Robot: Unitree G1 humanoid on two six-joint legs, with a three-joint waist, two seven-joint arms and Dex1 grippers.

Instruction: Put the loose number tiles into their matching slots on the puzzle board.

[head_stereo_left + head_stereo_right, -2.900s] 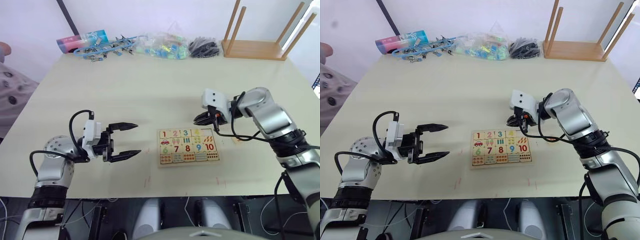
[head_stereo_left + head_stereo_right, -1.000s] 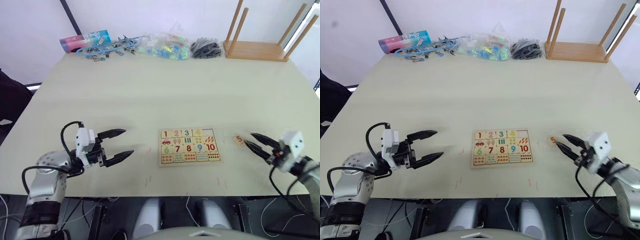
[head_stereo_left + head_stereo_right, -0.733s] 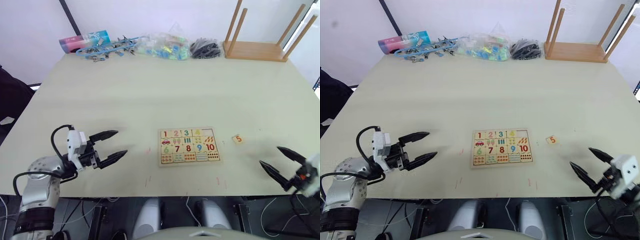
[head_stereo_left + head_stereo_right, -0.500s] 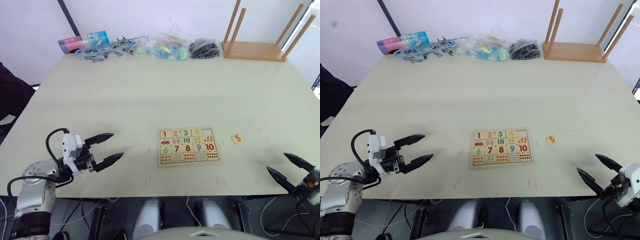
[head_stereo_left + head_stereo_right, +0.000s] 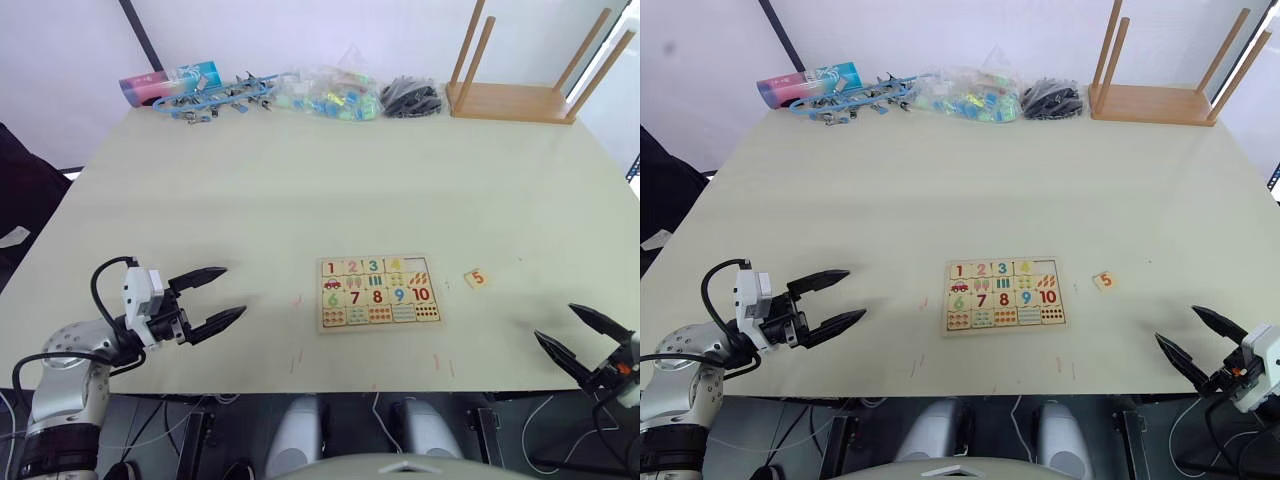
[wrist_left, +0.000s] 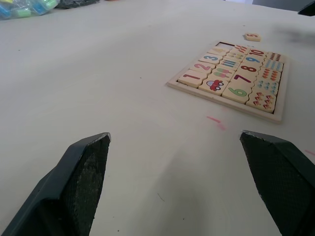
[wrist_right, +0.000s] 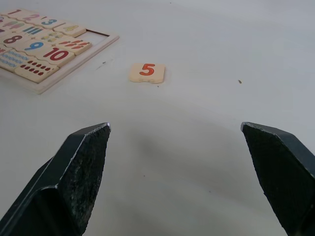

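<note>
Pale, matte tabletop (image 5: 300, 190) is spanning the left eye view, smooth and cream-coloured. At its far edge are lying: a pink-and-blue cylinder (image 5: 167, 81); a tangle of blue clips (image 5: 215, 93); a clear crinkled bag of coloured pieces (image 5: 325, 92); a black heap (image 5: 410, 95); an upturned wooden stool (image 5: 525, 75) with round legs rising. The puzzle board (image 5: 378, 293), flat, rectangular and thin-framed, is lying near the middle of the near half. Tiles 1 to 4 are sitting in its top row; the slot (image 5: 418, 265) at that row's right end is showing no digit. The tile 5 (image 5: 477, 278), a small square of pale wood with an orange digit, is lying flat on the tabletop just to the right of the board, apart from it. The left claw (image 5: 218, 297) is hovering well to the left of the board, its two tapered black fingers spread and holding nothing.

Right eye view: the right claw (image 5: 1193, 339) is hanging at the near right edge, fingers parted and empty, near the tile 5 but apart from it.

Left wrist view: coarse-textured black fingertips (image 6: 83, 167) are standing wide apart, the board lying ahead between them.

Right wrist view: the tile 5 is resting beside the board's corner, ahead of the spread fingers.
</note>
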